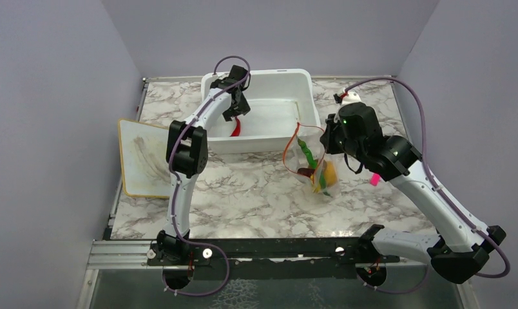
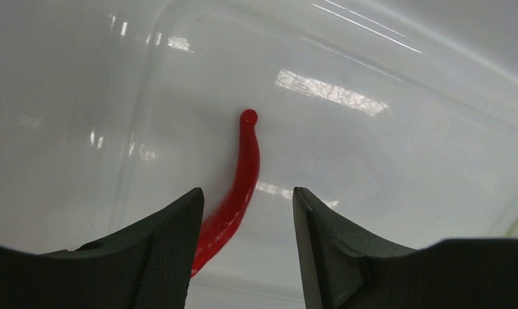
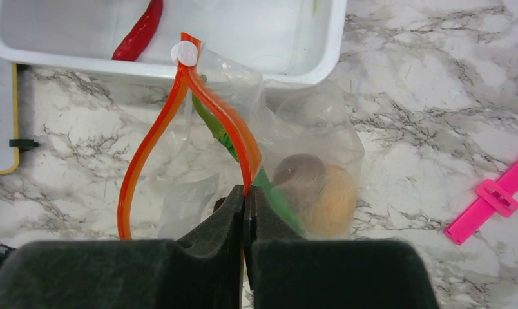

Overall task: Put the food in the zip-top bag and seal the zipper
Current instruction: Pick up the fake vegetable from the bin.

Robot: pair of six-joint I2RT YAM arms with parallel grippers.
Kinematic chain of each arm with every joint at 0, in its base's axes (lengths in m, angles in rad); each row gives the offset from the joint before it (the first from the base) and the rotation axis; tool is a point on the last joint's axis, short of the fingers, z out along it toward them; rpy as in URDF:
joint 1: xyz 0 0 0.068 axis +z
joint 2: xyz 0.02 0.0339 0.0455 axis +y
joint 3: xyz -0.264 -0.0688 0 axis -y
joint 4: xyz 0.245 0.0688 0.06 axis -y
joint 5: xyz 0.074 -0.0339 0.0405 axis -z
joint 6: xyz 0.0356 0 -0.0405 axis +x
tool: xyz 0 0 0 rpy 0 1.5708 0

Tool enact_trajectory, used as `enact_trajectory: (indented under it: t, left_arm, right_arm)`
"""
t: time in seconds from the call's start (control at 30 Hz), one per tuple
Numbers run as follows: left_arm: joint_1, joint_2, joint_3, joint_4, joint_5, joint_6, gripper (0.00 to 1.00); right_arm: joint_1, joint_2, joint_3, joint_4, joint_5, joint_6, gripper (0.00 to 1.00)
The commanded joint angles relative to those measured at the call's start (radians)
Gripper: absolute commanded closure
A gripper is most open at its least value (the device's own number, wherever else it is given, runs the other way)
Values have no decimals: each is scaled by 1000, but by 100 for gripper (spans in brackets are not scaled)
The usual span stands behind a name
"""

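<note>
The chili (image 2: pixel 246 154) pickup is judged in hand: it lies ungripped between the part-open jaws of the left gripper (image 2: pixel 247 194), the bag (image 3: pixel 321 129) is hung by its zipper (image 3: pixel 154 135) from the shut right gripper (image 3: pixel 245 193), and closing, then lifting, is called for next.

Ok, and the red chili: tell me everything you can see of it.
The red chili is a glossy, plastic-looking toy, long, slim and curved, widening from a small rounded knob to a thicker end. It lies flat on the floor of the white tub, close to the wall nearest the arms. The left gripper hangs over it, open, with the middle between its fingers; I cannot tell whether they touch it.
</note>
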State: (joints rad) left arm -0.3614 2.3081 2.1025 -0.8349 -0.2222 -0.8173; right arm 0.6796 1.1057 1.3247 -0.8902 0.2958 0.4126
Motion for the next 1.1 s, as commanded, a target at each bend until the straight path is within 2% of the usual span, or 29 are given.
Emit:
enact_trajectory:
  t: [0.0, 0.53, 0.67, 0.97, 1.07]
  left_arm:
    - [24, 43, 41, -45, -41, -33, 48]
    - [37, 148, 59, -2, 3, 4, 54]
    - [48, 168, 77, 0, -1, 9, 70]
    - [70, 190, 173, 38, -27, 40, 92]
    - [74, 187, 189, 48, -31, 42, 96]
  right_arm:
    - [5, 15, 57, 6, 41, -22, 99]
    - [5, 13, 74, -13, 66, 8, 99]
    - [5, 7, 79, -22, 73, 22, 99]
    - [4, 7, 83, -20, 67, 19, 99]
    - [4, 8, 88, -15, 68, 19, 99]
